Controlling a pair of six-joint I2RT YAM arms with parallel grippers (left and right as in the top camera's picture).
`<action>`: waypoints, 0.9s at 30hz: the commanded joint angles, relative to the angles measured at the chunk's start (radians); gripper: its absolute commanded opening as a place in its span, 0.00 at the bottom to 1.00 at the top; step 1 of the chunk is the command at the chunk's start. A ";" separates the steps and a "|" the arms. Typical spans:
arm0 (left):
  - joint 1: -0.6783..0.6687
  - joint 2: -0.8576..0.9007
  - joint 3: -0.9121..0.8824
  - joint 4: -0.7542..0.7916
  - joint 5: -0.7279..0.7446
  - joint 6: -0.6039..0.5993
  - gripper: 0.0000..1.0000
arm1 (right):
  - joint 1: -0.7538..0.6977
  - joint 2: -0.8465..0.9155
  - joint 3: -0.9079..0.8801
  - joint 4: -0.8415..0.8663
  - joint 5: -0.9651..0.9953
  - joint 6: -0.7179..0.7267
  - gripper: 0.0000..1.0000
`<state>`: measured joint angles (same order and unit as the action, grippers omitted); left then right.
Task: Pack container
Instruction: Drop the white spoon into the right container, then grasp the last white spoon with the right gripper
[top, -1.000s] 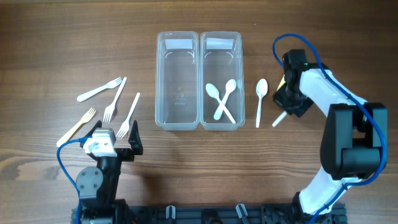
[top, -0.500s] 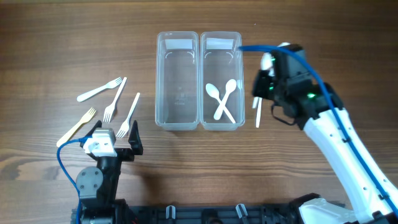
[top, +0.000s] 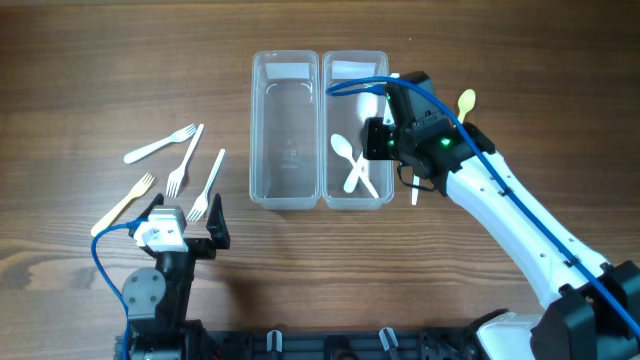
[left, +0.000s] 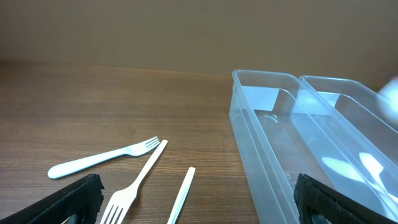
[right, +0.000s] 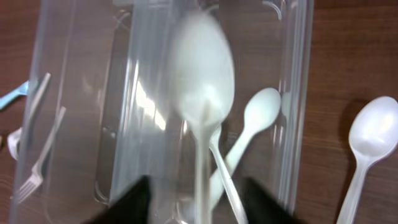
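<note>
Two clear containers stand side by side, the left one (top: 285, 130) bare and the right one (top: 353, 70) with two white spoons (top: 352, 165) crossed inside. My right gripper (top: 382, 135) hovers over the right container (right: 292, 74) with its jaws apart. A blurred white spoon (right: 200, 74) hangs loose between them, above the two spoons (right: 249, 130), touching neither finger. Another spoon (right: 370, 140) lies on the table just right of that container. My left gripper (left: 199, 208) is raised and open near the forks (left: 102, 158), holding nothing.
Several white forks (top: 183, 160) lie scattered left of the containers. A pale spoon bowl (top: 466, 101) shows on the table beside the right arm. The handle tip of the table spoon (top: 414, 197) pokes out under that arm.
My right arm swung from the table's right side to above the right container, carrying a spoon. Its jaws have opened and the spoon is loose. The left arm has not moved.
</note>
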<state>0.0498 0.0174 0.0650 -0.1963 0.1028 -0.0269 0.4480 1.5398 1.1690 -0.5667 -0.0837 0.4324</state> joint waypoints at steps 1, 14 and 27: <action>0.001 -0.009 -0.006 0.003 0.002 0.019 1.00 | 0.003 0.003 0.003 0.027 -0.008 -0.013 0.94; 0.001 -0.009 -0.006 0.003 0.002 0.019 1.00 | -0.129 -0.194 0.003 -0.258 0.290 0.027 0.85; 0.001 -0.009 -0.006 0.003 0.001 0.019 1.00 | -0.179 0.036 0.000 -0.215 0.200 -0.023 0.71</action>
<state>0.0498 0.0174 0.0650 -0.1963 0.1028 -0.0269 0.2955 1.5208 1.1694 -0.7860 0.1665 0.3943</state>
